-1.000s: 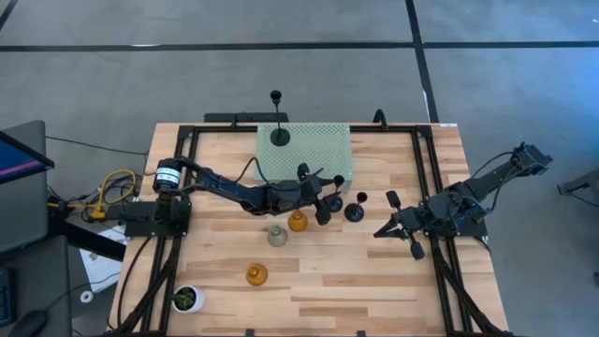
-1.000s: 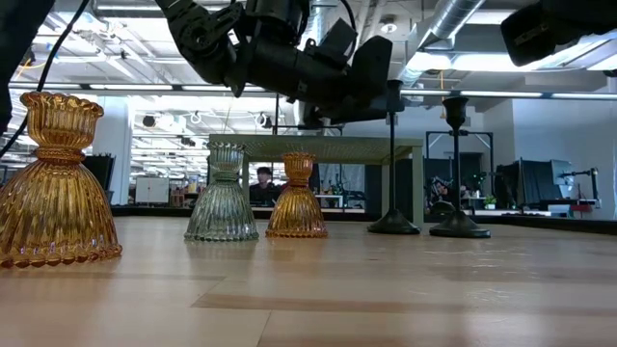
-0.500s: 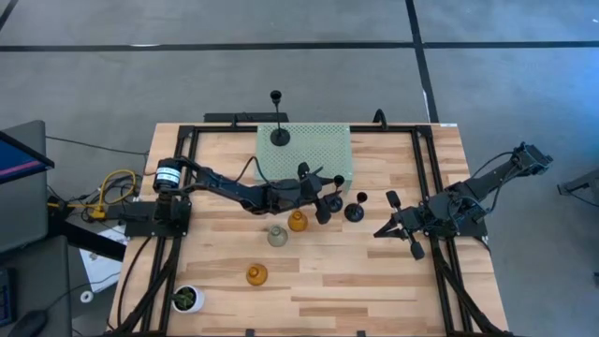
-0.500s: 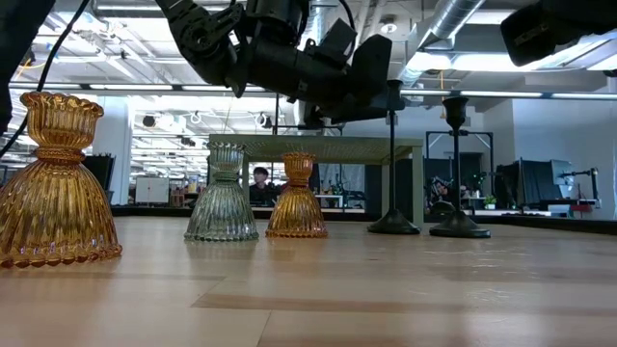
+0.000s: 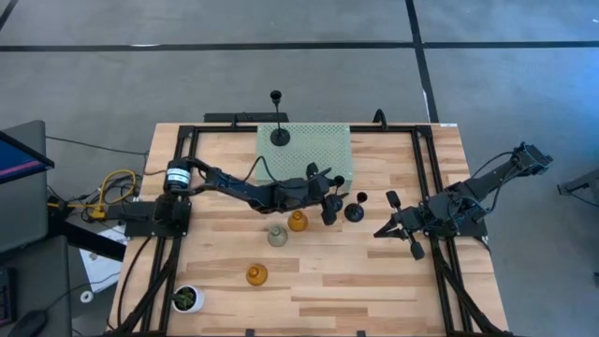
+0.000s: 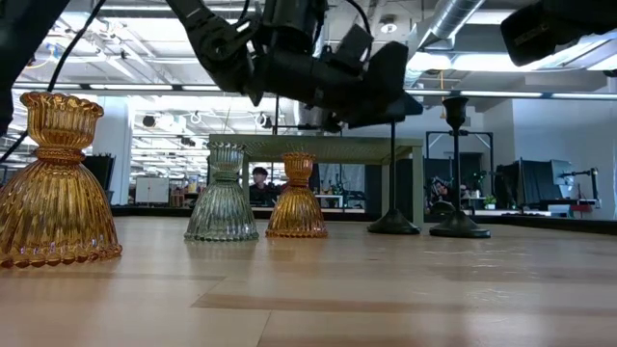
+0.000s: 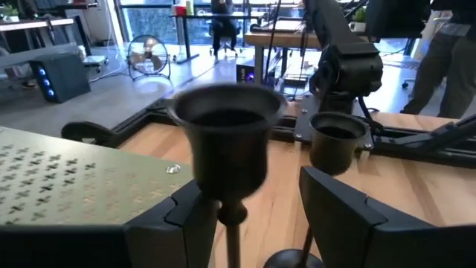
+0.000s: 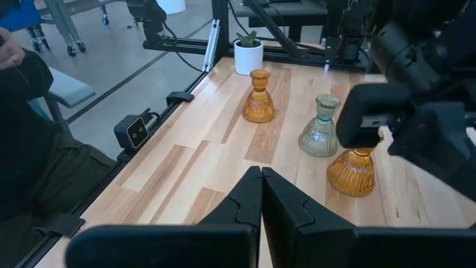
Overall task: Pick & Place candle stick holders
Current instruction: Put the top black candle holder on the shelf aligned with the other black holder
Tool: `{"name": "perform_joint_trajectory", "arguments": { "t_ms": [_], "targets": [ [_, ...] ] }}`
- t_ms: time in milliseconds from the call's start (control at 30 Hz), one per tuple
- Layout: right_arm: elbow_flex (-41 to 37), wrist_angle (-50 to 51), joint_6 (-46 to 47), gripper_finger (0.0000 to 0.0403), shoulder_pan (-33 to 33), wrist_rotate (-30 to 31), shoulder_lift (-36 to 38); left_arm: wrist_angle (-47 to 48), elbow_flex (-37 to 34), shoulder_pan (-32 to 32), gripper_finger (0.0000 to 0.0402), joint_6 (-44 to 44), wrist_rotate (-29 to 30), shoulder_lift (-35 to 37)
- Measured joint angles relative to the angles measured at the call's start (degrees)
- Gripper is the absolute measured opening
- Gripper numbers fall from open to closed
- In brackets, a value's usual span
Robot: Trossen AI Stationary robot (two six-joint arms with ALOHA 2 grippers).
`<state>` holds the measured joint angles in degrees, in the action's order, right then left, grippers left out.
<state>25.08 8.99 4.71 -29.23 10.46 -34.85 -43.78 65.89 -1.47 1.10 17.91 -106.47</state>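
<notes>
My left gripper (image 7: 249,216) is open and level above the table's middle, one finger on each side of a black candle stick holder (image 7: 227,134), just under its cup. That holder's round base (image 6: 393,226) rests on the table. A second black holder (image 6: 457,164) stands just to its right. A third (image 5: 279,137) stands on the pale green perforated stand (image 5: 314,154). An amber holder (image 5: 298,222), a pale grey one (image 5: 277,235) and another amber one (image 5: 255,274) stand on their flared bases nearer the front. My right gripper (image 8: 260,195) waits shut at the table's right. My left gripper reaches level from the table's left, and one finger (image 7: 195,216) stands right beside the thin stem (image 7: 233,240) of the black holder. I cannot tell whether it touches the stem. The other finger stands well apart from the stem.
A small white pot with a green plant (image 5: 187,299) stands at the near left corner. Black frame rails (image 5: 426,178) run along the table's sides. The green stand's edge (image 7: 67,186) lies close to the left gripper's far side.
My left gripper has edged a little toward the table's right, so that the black holder's stem sits farther in between its open fingers. The holder stands where it did.
</notes>
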Motion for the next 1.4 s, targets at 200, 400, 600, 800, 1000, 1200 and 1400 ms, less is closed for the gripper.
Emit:
{"name": "perform_joint_trajectory", "arguments": {
  "t_ms": [200,400,600,800,1000,1200,1400],
  "targets": [
    [0.0,0.59,0.26,0.0,0.0,-0.03,0.0,-0.05,0.02,0.08,0.0168,0.13,0.05,1.1],
    [0.0,0.66,0.28,0.0,0.0,-0.03,0.0,3.04,-0.04,0.04,0.0117,-0.02,0.05,1.1],
    [0.0,0.66,0.28,0.0,0.0,-0.03,0.0,2.91,-0.05,-0.07,0.0063,-0.04,0.05,1.1],
    [0.0,0.66,0.28,0.0,0.0,-0.03,0.0,3.84,0.04,-0.45,0.0034,-0.01,0.29,1.14],
    [0.0,0.66,0.28,0.0,0.0,-0.03,-0.01,5.72,0.11,-2.89,0.0043,1.26,4.46,1.67],
    [0.0,0.64,0.29,0.0,0.0,-0.03,-0.01,18.59,-0.15,-6.12,0.0034,1.14,6.37,9.33],
    [0.0,0.61,0.28,0.0,0.0,0.02,-0.02,26.84,-0.11,-9.28,0.0039,0.47,9.6,19.43]
  ]
}}
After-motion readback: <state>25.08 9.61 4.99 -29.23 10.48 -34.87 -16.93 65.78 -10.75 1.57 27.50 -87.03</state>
